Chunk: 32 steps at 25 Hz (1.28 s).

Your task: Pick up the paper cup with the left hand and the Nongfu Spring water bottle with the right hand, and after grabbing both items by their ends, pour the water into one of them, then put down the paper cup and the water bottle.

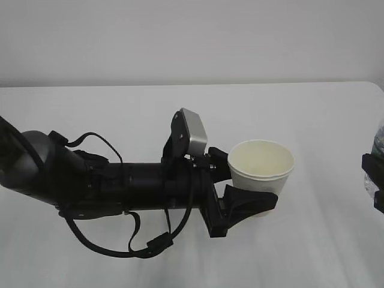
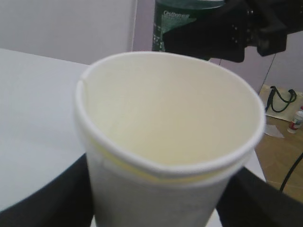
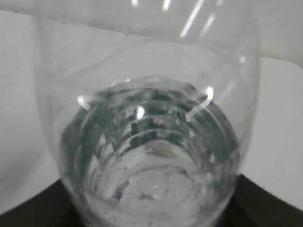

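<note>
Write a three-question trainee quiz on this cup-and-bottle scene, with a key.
1. True or false: the paper cup lies on its side on the table.
2. Which tool holds the cup? A) left tool B) right tool
3. Fill in: the right tool grips the water ____.

Key: 1 false, it is upright, mouth up, with no water visible inside; 2 A; 3 bottle.

Water bottle (image 2: 182, 21) green label: small white lettering, too blurred to read. No other text.
</note>
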Tool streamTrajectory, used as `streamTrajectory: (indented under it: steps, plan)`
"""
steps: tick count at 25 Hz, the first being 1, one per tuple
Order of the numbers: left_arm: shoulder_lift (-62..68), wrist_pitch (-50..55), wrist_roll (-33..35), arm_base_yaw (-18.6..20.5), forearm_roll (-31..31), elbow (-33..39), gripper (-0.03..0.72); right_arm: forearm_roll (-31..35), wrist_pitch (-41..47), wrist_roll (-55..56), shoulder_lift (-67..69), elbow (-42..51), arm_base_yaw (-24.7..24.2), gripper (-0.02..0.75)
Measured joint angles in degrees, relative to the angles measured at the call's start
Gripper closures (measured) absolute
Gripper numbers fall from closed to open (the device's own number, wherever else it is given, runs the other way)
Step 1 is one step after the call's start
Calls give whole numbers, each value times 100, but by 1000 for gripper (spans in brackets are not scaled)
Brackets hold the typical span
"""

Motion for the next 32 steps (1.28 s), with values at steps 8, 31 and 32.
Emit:
streamTrajectory:
  steps: [8,31,32]
  plan:
    - [0,40,-86,-167,13,-74,176,0,170,-418,-3,-71,0,291]
    - [0,169,-773,-167,672,-180,178,0,600,-2131,-3,-251,0,291]
    - [0,169,-773,-167,687,-207,178,0,610,-2175,-3,-251,0,291]
